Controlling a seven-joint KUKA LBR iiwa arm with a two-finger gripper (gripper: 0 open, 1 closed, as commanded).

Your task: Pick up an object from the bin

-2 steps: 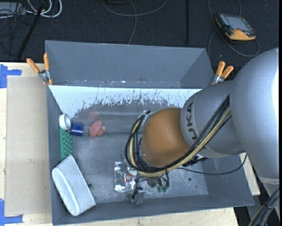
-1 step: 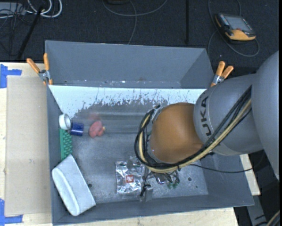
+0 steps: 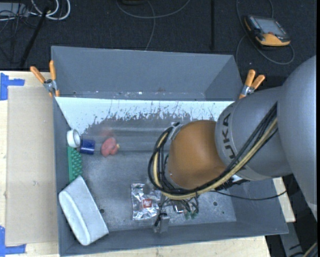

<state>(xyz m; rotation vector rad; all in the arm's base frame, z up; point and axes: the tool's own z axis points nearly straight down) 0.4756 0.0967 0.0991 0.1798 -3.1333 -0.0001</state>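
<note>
In the grey bin the arm, under its orange cover, hangs low over the near middle. A white oblong block lies in the near left corner. The gripper sits at the near right edge of a crumpled silver wrapper; whether it is wide or closed I cannot tell. The wrapper looks thin and springy, so a sound grasp probably means pinching a raised fold, then lifting straight up, clear of the near wall
</note>
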